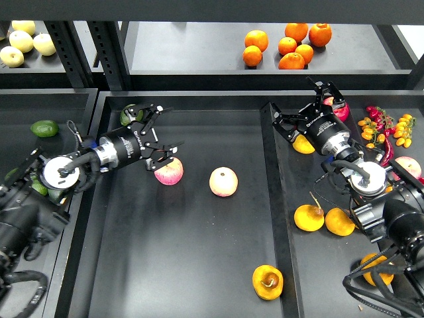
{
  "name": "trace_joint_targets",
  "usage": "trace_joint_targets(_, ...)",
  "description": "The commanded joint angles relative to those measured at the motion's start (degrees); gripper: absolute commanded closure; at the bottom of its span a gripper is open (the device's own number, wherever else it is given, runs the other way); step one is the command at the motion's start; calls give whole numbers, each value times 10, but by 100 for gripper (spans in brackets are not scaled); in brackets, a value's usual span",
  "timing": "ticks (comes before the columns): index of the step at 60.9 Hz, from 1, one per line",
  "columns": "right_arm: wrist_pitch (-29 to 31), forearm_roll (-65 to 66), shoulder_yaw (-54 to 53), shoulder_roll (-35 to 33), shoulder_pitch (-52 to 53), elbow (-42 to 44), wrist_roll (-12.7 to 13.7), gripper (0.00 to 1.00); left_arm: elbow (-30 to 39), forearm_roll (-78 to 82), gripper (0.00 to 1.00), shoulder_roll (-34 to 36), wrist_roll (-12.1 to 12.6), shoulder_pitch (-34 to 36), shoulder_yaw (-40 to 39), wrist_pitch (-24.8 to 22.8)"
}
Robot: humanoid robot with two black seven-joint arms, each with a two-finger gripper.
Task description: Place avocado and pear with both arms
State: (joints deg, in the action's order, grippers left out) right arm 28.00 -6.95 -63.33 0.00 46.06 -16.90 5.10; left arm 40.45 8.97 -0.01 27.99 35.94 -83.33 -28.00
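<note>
Centrally, the pear (267,282) lies between four and five o'clock on the tray (199,265). At eleven o'clock the avocado (45,128) rests alone. Left tool (161,139) is spread above an apple (169,171); right tool (306,109) is spread too.

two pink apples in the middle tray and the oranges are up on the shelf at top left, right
Not quite. The head view shows the oranges on the shelf at top right; the top left holds pale yellow fruit. The two pink apples do sit in the middle tray.
</note>
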Motion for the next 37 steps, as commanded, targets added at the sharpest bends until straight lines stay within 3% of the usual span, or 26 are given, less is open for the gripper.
trace_joint_targets(1,0,0,2,0,1,2,7,1,-12,-40,14,0,0,-3,-6,0)
trace_joint_targets(7,0,0,2,0,1,3,31,1,-23,-58,13,0,0,-3,-16,0)
trace_joint_targets(8,0,1,2,0,1,3,46,1,-26,-71,12,0,0,-3,-17,0)
trace_joint_targets(20,0,1,2,0,4,3,67,1,-27,-127,11,0,-2,-3,-18,0)
trace_joint_targets(28,0,2,2,0,12,3,99,1,-27,-151,2,0,-18,-4,-18,0)
trace_joint_targets(37,0,13,4,0,29,3,129,1,-27,-152,1,0,-25,-4,-18,0)
